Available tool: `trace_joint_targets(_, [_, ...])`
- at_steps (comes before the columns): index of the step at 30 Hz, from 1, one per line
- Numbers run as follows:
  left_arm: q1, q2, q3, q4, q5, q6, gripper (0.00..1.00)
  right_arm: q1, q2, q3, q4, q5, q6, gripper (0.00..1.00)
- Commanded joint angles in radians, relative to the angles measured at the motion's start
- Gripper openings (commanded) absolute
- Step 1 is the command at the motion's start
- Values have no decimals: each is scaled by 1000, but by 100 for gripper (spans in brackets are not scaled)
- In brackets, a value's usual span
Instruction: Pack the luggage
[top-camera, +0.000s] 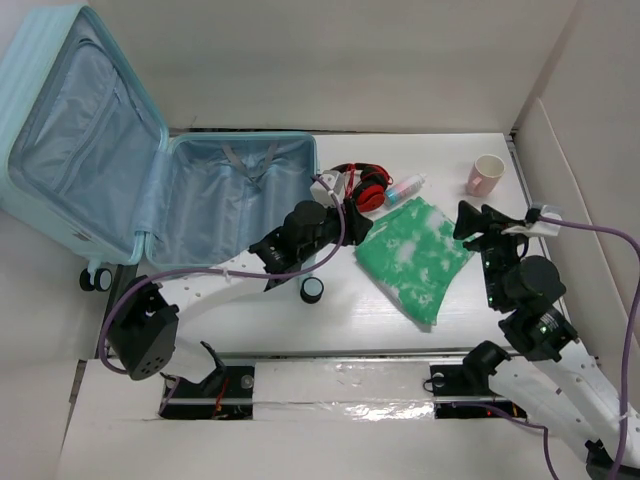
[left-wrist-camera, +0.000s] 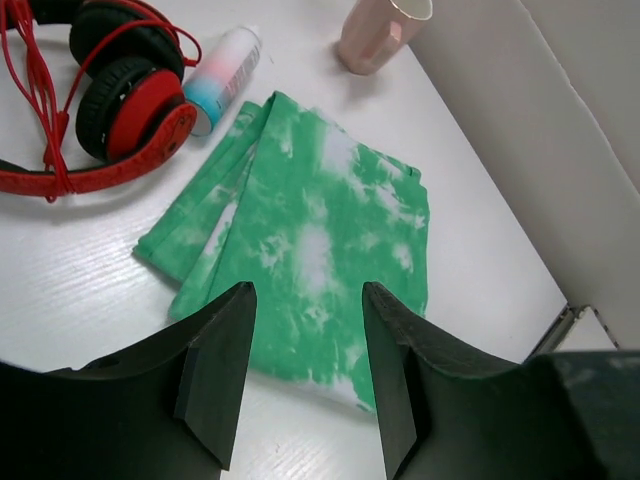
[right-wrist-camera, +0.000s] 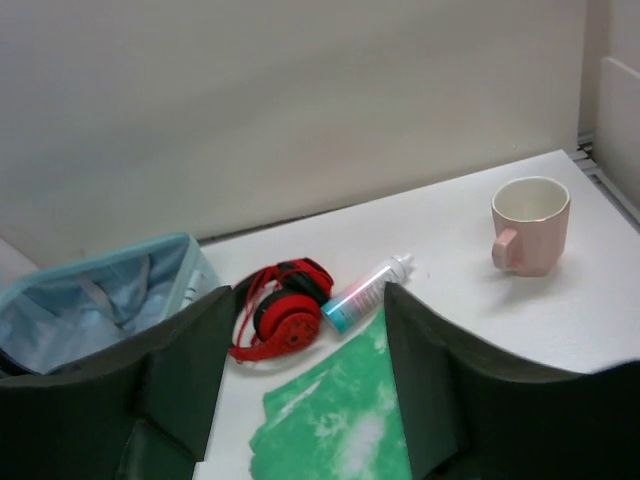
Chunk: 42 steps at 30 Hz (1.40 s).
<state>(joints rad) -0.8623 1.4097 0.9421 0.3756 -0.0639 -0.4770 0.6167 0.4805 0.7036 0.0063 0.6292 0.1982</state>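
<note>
The luggage (top-camera: 215, 200) is lying open at the far left of the counter (top-camera: 260, 320), seemingly holding nothing yet. The green cloth (top-camera: 415, 250), red headphones (top-camera: 365, 188), tube (top-camera: 405, 187) and pink mug (top-camera: 487, 175) are all sitting outside it, so packing is looking unstarted. The left hand (left-wrist-camera: 308, 300) and right hand (right-wrist-camera: 305, 300) are both hanging partly open, gripping nothing.

Red headphones (top-camera: 370, 190) lie on the table (top-camera: 380, 325), bottle (top-camera: 405, 188) just beside at 3 o'clock, green cloth (top-camera: 412, 250) at 5, pink cup (top-camera: 487, 175) farther off at 3.
</note>
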Motion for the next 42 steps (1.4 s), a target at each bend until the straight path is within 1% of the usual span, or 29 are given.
trace_joint_targets(1, [-12, -40, -25, 55, 35, -61, 43, 0, 24, 7, 9, 23, -11, 57])
trace_joint_targets(2, [-12, -40, -41, 55, 50, -72, 39, 0, 30, 2, 9, 21, -11, 48])
trace_joint_targets(3, [-12, -37, -51, 59, 58, -87, 35, 0, 33, -3, 11, 23, -13, 28])
trace_joint_targets(4, [-26, -38, -61, 59, 58, -95, 30, 0, 33, -6, 9, 21, -11, 21])
trace_joint_targets(5, [-36, -40, -87, 60, 58, -100, 16, 0, 36, -9, 8, 20, -11, 16])
trace_joint_targets(6, [-72, -47, -101, 62, 8, -112, 7, 0, 38, -10, 1, 17, -10, 14])
trace_joint_targets(7, [-95, -48, -112, 60, -29, -114, 0, 0, 40, -10, -2, 17, -9, 14])
trace_joint_targets(8, [-121, -49, -120, 51, -75, -115, 0, 0, 40, -10, -3, 17, -8, 13])
trace_joint_targets(9, [-148, -40, -117, 16, -170, -117, 0, 0, 41, -10, -3, 15, -8, 12])
trace_joint_targets(10, [-202, -28, -111, -4, -212, -121, 0, 0, 41, -10, -3, 10, -8, 11])
trace_joint_targets(11, [-227, -15, -86, -26, -256, -127, 0, 0, 41, -10, -3, 10, -8, 11])
trace_joint_targets(12, [-247, 24, -72, -71, -328, -138, 0, 0, 41, -10, -3, 9, -8, 10])
trace_joint_targets(13, [-273, 47, -57, -98, -352, -152, 0, 0, 41, -10, -3, 9, -8, 10])
trace_joint_targets(15, [-282, 108, -6, -166, -391, -215, 0, 0, 44, -4, -3, 9, -9, 10])
trace_joint_targets(16, [-291, 127, 7, -187, -398, -236, 0, 0, 46, -1, -41, 7, -8, 11])
trace_joint_targets(17, [-291, 142, 27, -207, -405, -292, 0, 0, 46, -1, -45, 4, -6, 12])
trace_joint_targets(18, [-291, 153, 27, -219, -416, -311, 0, 0, 44, -4, -46, 3, -6, 15])
trace_joint_targets(19, [-300, 155, 21, -201, -421, -318, 0, 0, 43, -7, -46, -2, -8, 26])
trace_joint_targets(21, [-300, 152, -15, -115, -397, -315, 0, 0, 41, -13, -49, -5, -8, 39])
trace_joint_targets(22, [-300, 153, -20, -101, -386, -322, 0, 0, 41, -13, -49, -6, -8, 49])
trace_joint_targets(25, [-300, 190, 7, -121, -358, -382, 0, 0, 40, -15, -46, -22, -11, 59])
trace_joint_targets(26, [-300, 202, 27, -129, -350, -396, 21, 0, 41, -16, -46, -34, -14, 59])
trace_joint_targets(28, [-300, 244, 50, -168, -344, -448, 46, 0, 43, -13, -48, -45, -14, 61])
trace_joint_targets(29, [-300, 268, 72, -194, -343, -460, 71, 0, 43, -12, -48, -55, -16, 61])
trace_joint_targets(30, [-300, 281, 81, -207, -341, -472, 79, 0, 43, -13, -48, -60, -16, 61])
trace_joint_targets(32, [-300, 307, 112, -233, -340, -508, 90, 0, 43, -15, -46, -78, -17, 61])
trace_joint_targets(37, [-300, 396, 173, -302, -336, -564, 89, 0, 29, -19, -42, -106, -17, 61])
trace_joint_targets(42, [-281, 495, 256, -375, -390, -612, 81, 0, -5, -30, -46, -125, -14, 61])
